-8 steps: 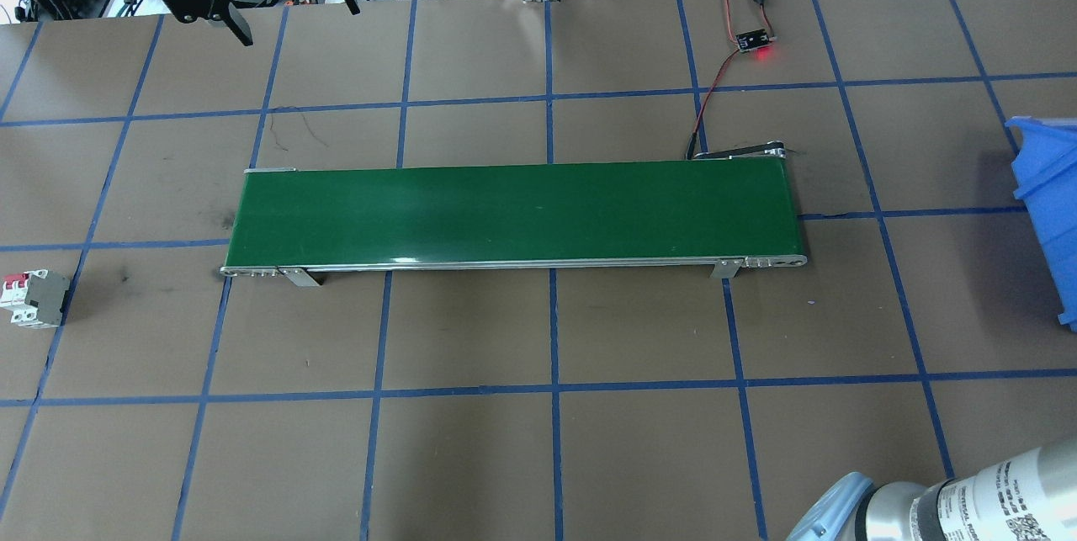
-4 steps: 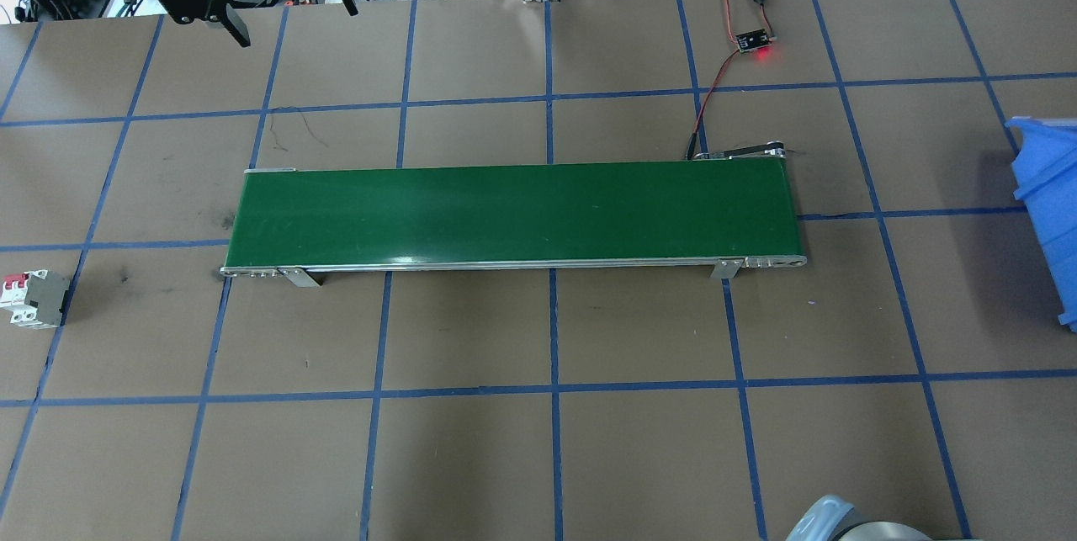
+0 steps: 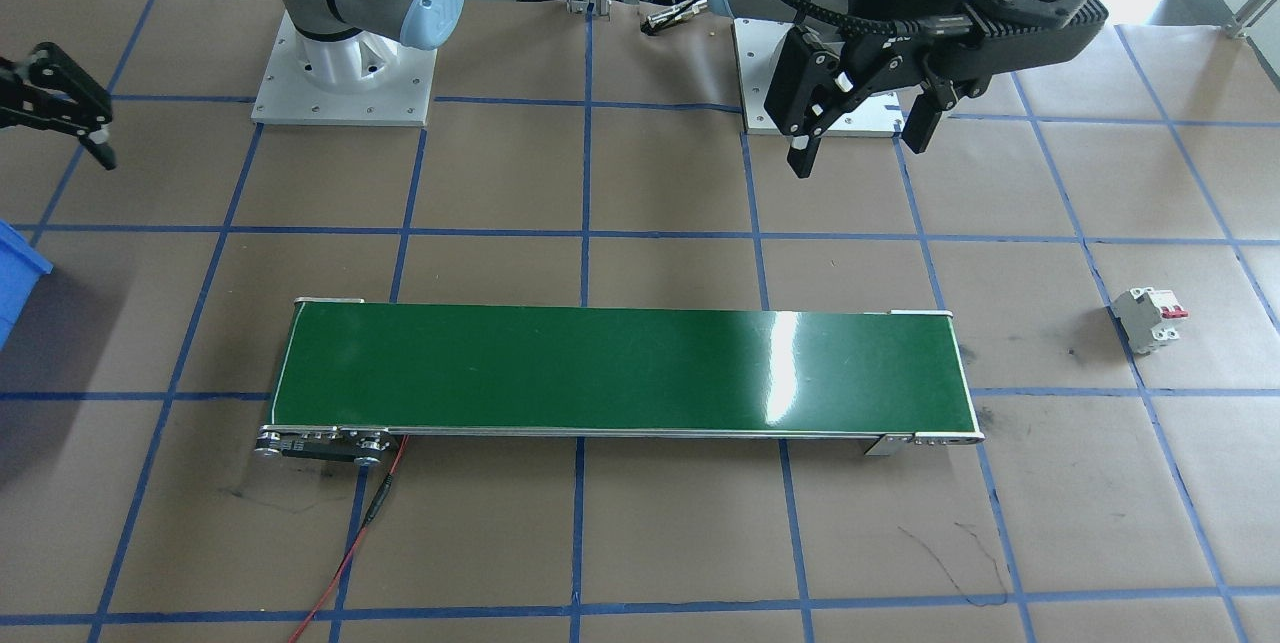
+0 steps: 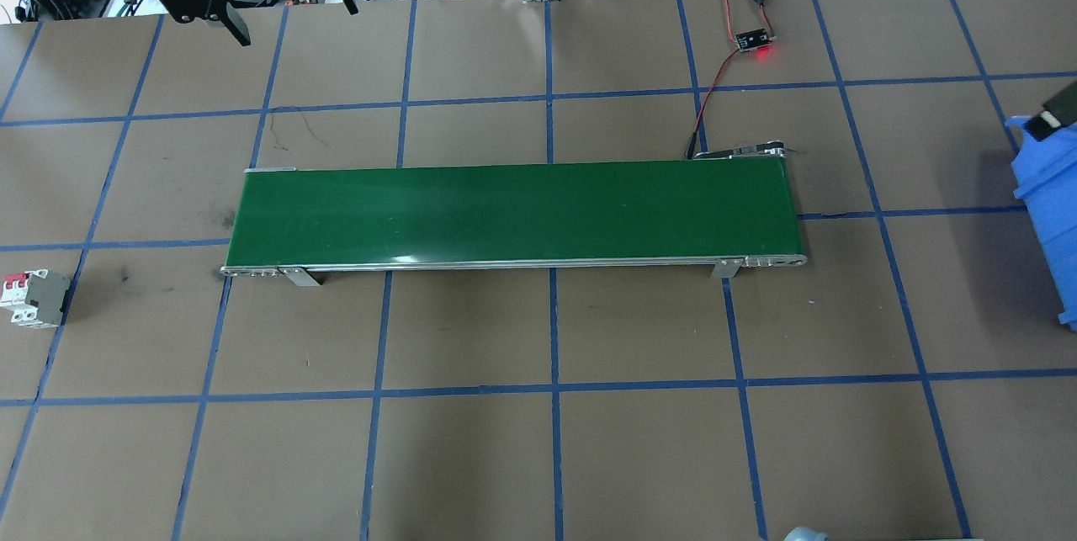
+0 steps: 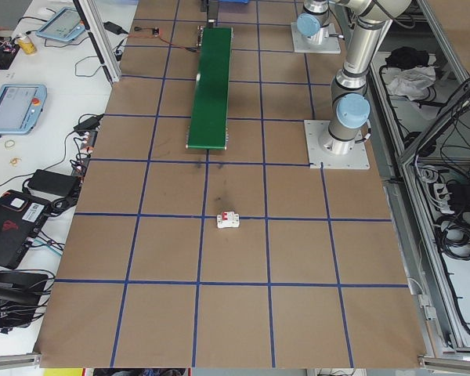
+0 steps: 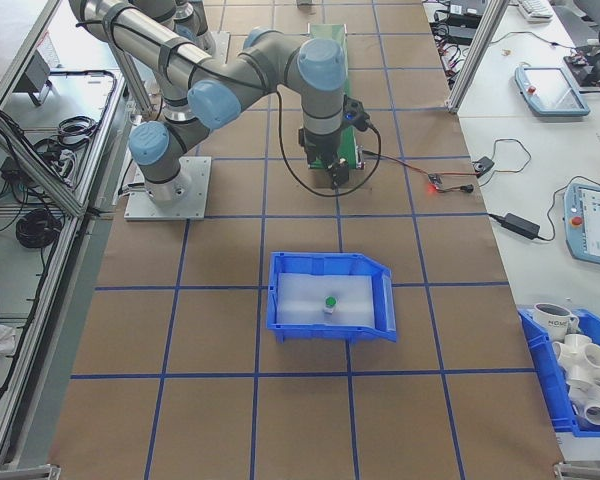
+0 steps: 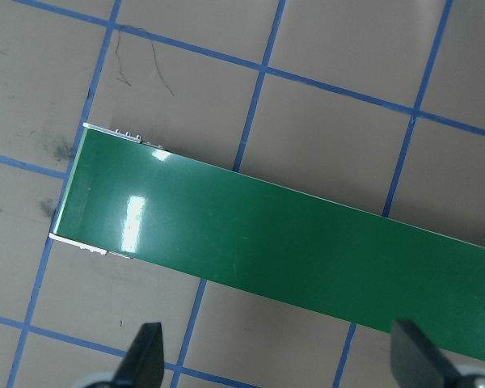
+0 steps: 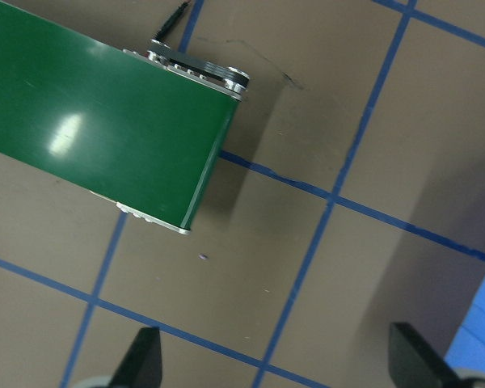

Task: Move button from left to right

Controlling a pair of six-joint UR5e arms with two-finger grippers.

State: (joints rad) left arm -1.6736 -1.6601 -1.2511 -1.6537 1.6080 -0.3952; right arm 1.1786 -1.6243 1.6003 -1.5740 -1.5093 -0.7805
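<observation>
table (image 4: 471,457), conveyor (image 4: 513,213), breaker (image 4: 34,298), bin (image 6: 330,297)

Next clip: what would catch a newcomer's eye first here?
The long green conveyor belt across the table's middle, with nothing on it. Then the blue bin at the robot's right end, holding the green-capped button, and a lone white circuit breaker at the left end.

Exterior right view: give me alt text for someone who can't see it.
The button, green-capped, sits inside the blue bin on the brown gridded table. Beyond the bin, the near right arm hangs in front of the green conveyor's end.
</observation>
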